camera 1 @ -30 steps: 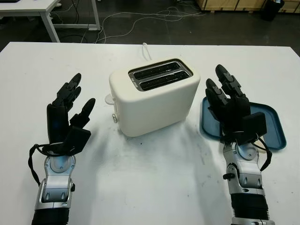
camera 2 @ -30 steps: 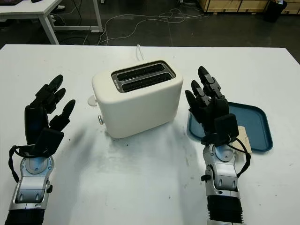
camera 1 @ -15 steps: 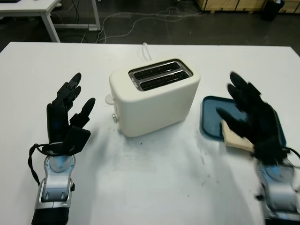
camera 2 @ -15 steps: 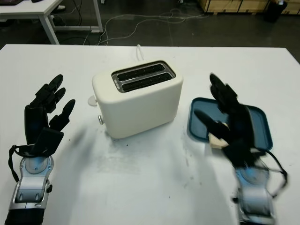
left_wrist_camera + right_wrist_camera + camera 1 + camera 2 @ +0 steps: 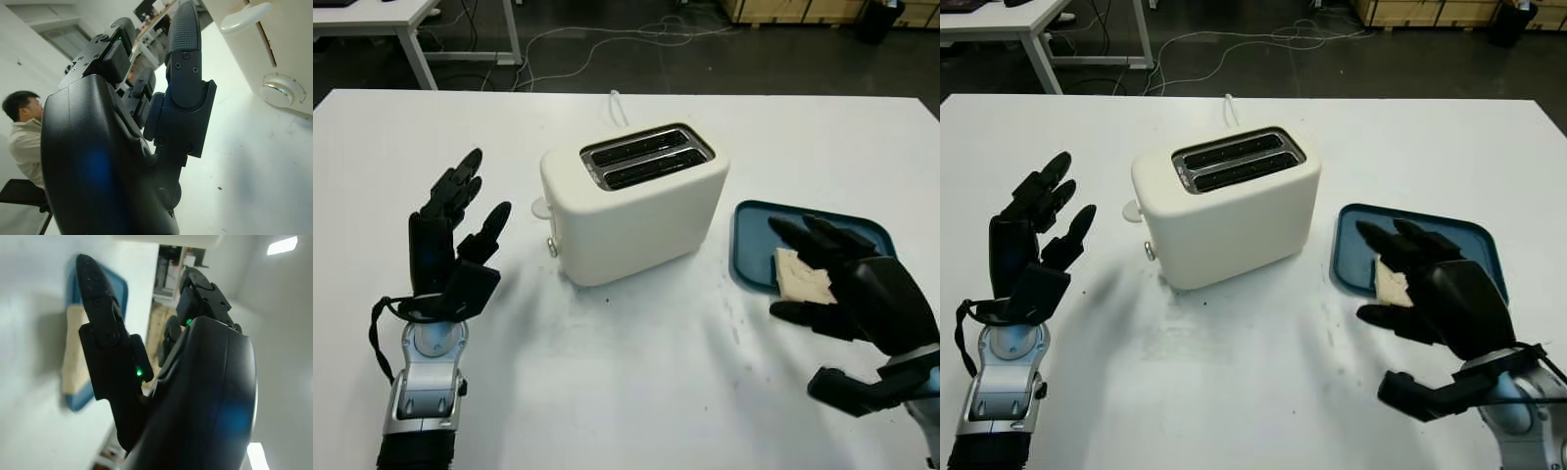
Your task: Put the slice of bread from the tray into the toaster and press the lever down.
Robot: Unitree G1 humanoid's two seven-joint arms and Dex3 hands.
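Observation:
A cream two-slot toaster [image 5: 636, 201] stands mid-table, both slots empty, with its lever [image 5: 540, 208] up on the left end above a small dial [image 5: 551, 248]. The slice of bread [image 5: 803, 284] lies flat at the near left of the blue tray [image 5: 752, 227], right of the toaster. My right hand [image 5: 776, 269] is open, palm turned down toward the tray, its fingers over the bread and its thumb [image 5: 793, 313] at the tray's near edge; whether it touches the bread I cannot tell. My left hand [image 5: 484, 186] is open and raised to the left of the toaster.
The toaster's white cord [image 5: 617, 103] runs off the table's far edge. Bare white tabletop [image 5: 636, 372] lies in front of the toaster and between my arms. A person [image 5: 24, 132] sits in the background of the left wrist view.
My right hand has swung right and tipped down over the tray, uncovering the bread and then reaching over it. The left hand has not moved.

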